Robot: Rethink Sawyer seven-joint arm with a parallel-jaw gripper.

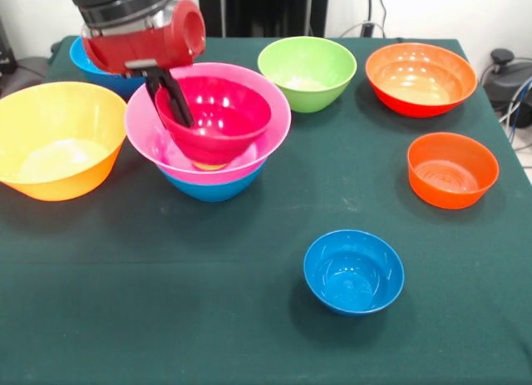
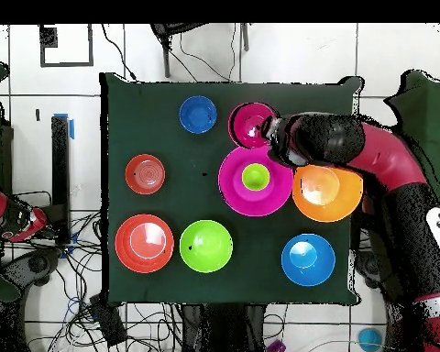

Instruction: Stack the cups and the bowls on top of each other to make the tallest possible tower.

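The gripper (image 1: 170,98) is clamped on the left rim of a crimson bowl (image 1: 218,119), one finger inside the bowl and one outside, holding it tilted and raised above the large pink bowl (image 1: 141,127). In the overhead view the crimson bowl (image 2: 251,124) hangs at the pink bowl's (image 2: 235,188) edge rather than centred over it. The pink bowl sits nested on a medium blue bowl (image 1: 214,188), and the lime-green cup (image 2: 255,177) stands at its centre, seen clearly only from above. Elsewhere on the green table (image 1: 166,310), all resting apart from the pile: a large orange-yellow bowl (image 1: 58,140) just beside the pink one, a green bowl (image 1: 307,71), a large red-orange bowl (image 1: 420,77), a smaller orange bowl (image 1: 452,169), a small blue bowl (image 1: 353,271), and another blue bowl (image 1: 83,61) partly hidden behind the arm (image 2: 389,160).
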